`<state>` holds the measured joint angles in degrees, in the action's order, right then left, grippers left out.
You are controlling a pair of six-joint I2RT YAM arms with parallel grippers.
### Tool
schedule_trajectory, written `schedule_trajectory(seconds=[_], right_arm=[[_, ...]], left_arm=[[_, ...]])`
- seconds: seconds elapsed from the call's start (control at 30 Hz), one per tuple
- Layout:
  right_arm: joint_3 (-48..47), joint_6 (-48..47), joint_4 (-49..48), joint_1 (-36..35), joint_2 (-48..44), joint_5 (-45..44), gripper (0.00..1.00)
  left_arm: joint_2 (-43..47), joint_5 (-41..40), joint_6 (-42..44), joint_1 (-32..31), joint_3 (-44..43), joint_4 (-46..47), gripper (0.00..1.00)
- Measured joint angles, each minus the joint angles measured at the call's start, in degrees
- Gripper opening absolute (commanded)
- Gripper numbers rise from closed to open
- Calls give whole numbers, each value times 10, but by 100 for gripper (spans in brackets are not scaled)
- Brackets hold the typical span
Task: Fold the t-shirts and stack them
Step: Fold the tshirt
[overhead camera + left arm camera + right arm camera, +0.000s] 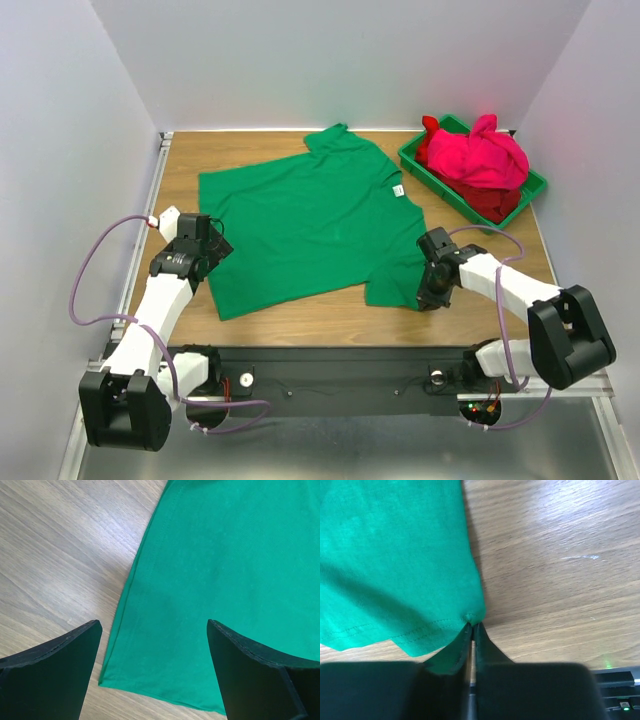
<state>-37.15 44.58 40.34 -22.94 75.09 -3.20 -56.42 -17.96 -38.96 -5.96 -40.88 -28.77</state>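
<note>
Your white-and-black left arm (150, 320) reaches forward from its base, wrist tipped down. Its black two-finger left gripper (152, 630) is spread wide, with nothing between the fingers (55, 665). Your right arm (505, 280) is folded with the elbow out to the right and the forearm reaching in leftward. The right gripper (471, 630) is held low, pinched tight on a corner of the kelly green cotton t-shirt (395, 555).
</note>
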Motion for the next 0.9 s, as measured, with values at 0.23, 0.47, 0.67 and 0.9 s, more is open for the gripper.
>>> schedule_trajectory(seconds=[0.23,0.47,0.67,0.9], right_arm=[[-27,-5,-3,0,28,-19,0],[-78,-30,-14,3,52,-78,0],[-118,-54,-19,23,53,-100,0],[-122,-72,-19,53,59,-99,0]], left_arm=[[-10,-13,-25,0,0,-13,99],[-49,-27,-82,-5,0,-43,98],[-32,-26,-158,-16,18,-55,98],[-27,-31,-230,-76,39,-82,98]])
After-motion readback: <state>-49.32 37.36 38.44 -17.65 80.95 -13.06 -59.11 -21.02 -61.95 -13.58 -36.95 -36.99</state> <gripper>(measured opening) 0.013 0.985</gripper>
